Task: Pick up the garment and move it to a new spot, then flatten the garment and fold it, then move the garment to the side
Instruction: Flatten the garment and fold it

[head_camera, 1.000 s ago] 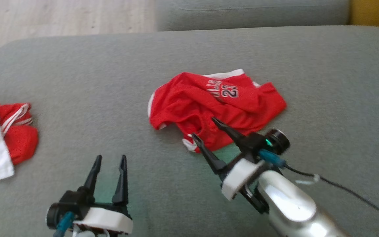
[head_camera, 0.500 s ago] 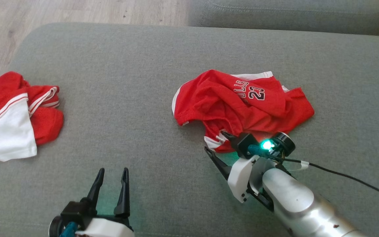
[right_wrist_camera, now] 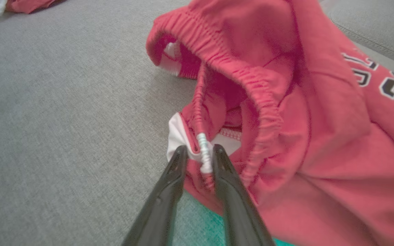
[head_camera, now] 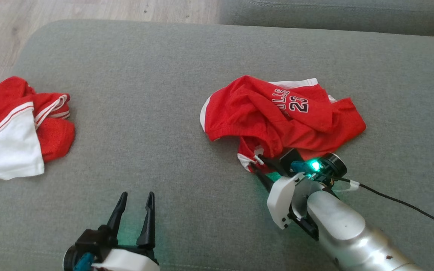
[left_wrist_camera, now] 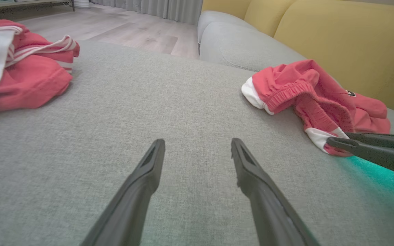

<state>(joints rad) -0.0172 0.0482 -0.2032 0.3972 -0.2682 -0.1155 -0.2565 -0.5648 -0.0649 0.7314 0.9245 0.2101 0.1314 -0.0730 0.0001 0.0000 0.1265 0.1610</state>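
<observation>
The garment (head_camera: 285, 113), red shorts with white trim and the number 23, lies crumpled on the grey sofa seat (head_camera: 145, 94), right of centre. My right gripper (head_camera: 255, 160) is at its near edge. In the right wrist view the right gripper (right_wrist_camera: 200, 150) has its fingers pinched on the elastic waistband of the garment (right_wrist_camera: 303, 102), where the white trim meets the red. My left gripper (head_camera: 137, 195) hovers open and empty over bare cushion at the lower left. The left wrist view shows the left gripper (left_wrist_camera: 197, 141), the garment (left_wrist_camera: 313, 89) and the right gripper (left_wrist_camera: 337, 138).
A second red and white clothing pile (head_camera: 21, 124) lies at the seat's left edge, with wooden floor (head_camera: 89, 9) beyond. Another grey cushion (head_camera: 333, 15) borders the back, and a yellow backrest (left_wrist_camera: 337, 34) rises behind. A black cable (head_camera: 409, 205) trails from my right wrist.
The head camera has shifted. My right gripper has reached the garment's near edge and closed from wide open onto the waistband. The left gripper stays open.
</observation>
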